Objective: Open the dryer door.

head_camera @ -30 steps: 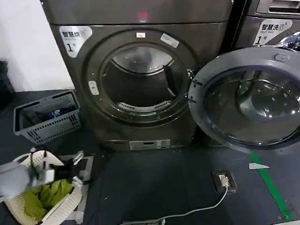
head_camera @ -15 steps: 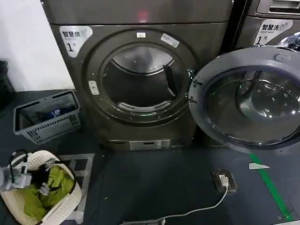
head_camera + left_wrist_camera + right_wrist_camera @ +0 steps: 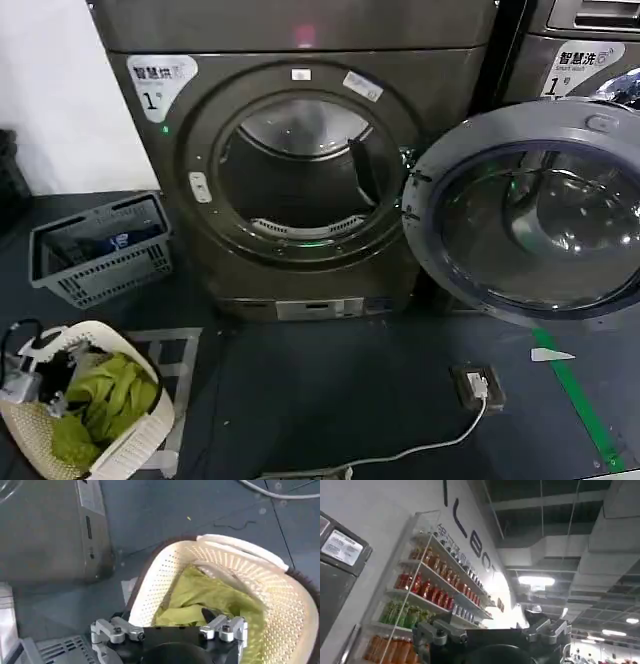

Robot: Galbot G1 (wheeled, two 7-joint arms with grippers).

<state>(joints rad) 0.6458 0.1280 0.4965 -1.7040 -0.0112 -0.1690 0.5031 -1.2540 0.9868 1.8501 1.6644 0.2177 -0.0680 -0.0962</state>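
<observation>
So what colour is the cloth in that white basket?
Yellow-green; the cloth lies in the white basket, clearest in the left wrist view.

Even indoor light, soft shadows, some glare on the glass.

From my head the floor [image 3: 330, 400] looks dim and dark, while the wall [image 3: 60, 110] at my left is bright. The door [image 3: 530, 210] glass carries pale curved reflections, and the drum [image 3: 300, 180] is shadowed with a small green glint low inside. At my left wrist the basket [image 3: 280, 595] is washed out, nearly white. At my right wrist a ceiling lamp [image 3: 537, 581] flares and bleaches the shelves [image 3: 435, 580] beside it.
</observation>
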